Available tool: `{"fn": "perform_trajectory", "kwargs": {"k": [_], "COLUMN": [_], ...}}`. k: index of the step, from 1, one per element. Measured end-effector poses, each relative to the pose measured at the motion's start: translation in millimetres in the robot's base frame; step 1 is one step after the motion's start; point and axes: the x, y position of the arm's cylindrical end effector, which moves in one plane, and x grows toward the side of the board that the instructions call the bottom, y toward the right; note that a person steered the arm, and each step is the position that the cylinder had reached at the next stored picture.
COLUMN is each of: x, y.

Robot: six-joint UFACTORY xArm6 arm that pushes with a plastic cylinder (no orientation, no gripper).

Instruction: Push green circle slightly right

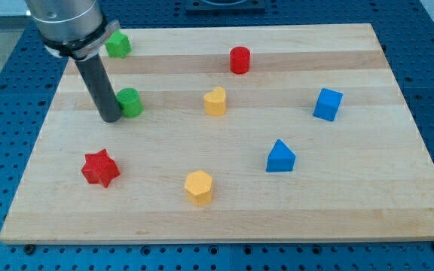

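Now my tip (110, 119), a bare rod gripping nothing, touches the green circle's (130, 102) left side; an off-centre push could skid it toward the yellow heart (215, 101).

my tip (110, 118) touching circle (130, 102) (view's left side), heart (215, 101) rightward

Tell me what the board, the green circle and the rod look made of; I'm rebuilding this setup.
Board: pale wood, going by its lengthwise grain bands, with a smooth, slightly satin surface. Green circle: probably painted wood or plastic, given its even, saturated colour and soft sheen; I can't tell which. Rod: dark and matte, possibly rubber or plastic. My tip sits against the circle's left.
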Motion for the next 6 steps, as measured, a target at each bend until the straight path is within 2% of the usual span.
{"fn": "perform_trajectory", "kwargs": {"k": [2, 4, 6], "x": [-2, -24, -25], "y": [-3, 10, 52]}}
